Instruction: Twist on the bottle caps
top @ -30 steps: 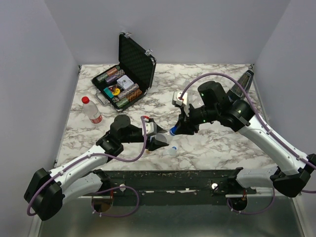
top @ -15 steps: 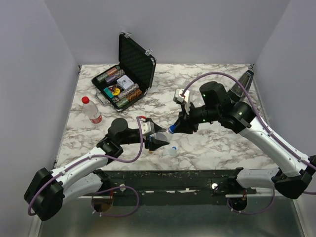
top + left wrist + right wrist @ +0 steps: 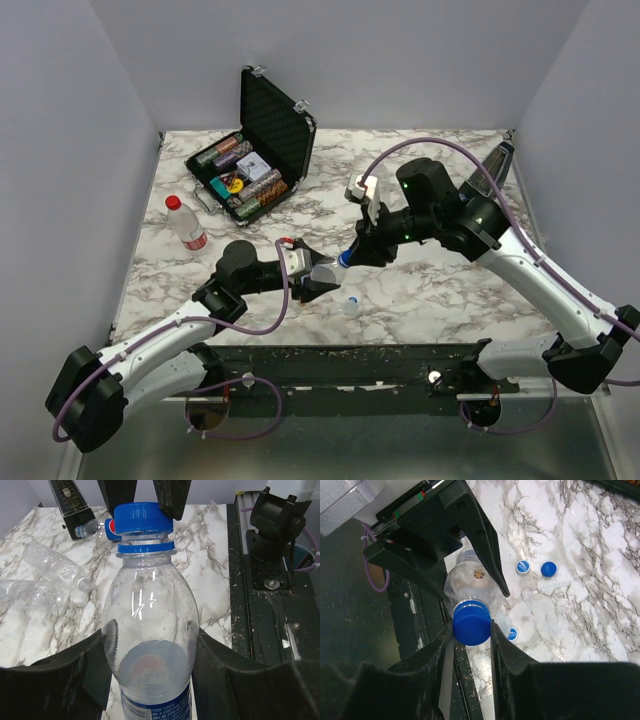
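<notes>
clear plastic bottle with blue label (image 3: 150,640): base cut off by bottom edge | its label print unreadable | top view: body mostly hidden behind left gripper (image 3: 320,278)

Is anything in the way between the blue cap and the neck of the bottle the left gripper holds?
Nothing visible. The blue cap already sits on the neck of the bottle, with the right gripper closed around it and the left gripper clamping the body.

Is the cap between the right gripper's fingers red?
No, the cap in the right gripper is blue, atop the clear bottle.
</notes>
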Robot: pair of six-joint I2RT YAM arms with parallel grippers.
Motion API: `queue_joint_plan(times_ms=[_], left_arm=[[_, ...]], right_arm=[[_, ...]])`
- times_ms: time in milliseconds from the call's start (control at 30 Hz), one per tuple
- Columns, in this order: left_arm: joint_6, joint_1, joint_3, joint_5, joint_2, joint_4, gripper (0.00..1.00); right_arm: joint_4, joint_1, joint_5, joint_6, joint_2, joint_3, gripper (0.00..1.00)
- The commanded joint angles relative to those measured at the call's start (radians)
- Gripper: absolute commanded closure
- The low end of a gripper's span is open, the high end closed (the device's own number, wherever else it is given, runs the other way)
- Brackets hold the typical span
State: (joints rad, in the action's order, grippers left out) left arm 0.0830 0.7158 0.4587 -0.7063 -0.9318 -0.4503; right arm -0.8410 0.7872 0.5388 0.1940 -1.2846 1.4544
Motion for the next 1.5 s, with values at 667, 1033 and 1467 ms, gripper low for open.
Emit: queue_joint_plan(times_ms=[667,1033,1467], left_arm=[[0.099,0.036,-0.026,0.238,0.099,-0.153,1.00],[0.198,0.047,-0.006,0.309,0.087,-0.058,1.00],[0.083,0.040,-0.011,0.104,0.093,-0.151,1.00]], right_arm=[[0.013,0.020,-0.111,-0.243,-0.108,0.037,0.73],[0.017,0.030,-0.119,-0.249,-0.140,0.052,0.80],[-0.006,0.030,0.003,-0.028,-0.088,0.014,0.79]])
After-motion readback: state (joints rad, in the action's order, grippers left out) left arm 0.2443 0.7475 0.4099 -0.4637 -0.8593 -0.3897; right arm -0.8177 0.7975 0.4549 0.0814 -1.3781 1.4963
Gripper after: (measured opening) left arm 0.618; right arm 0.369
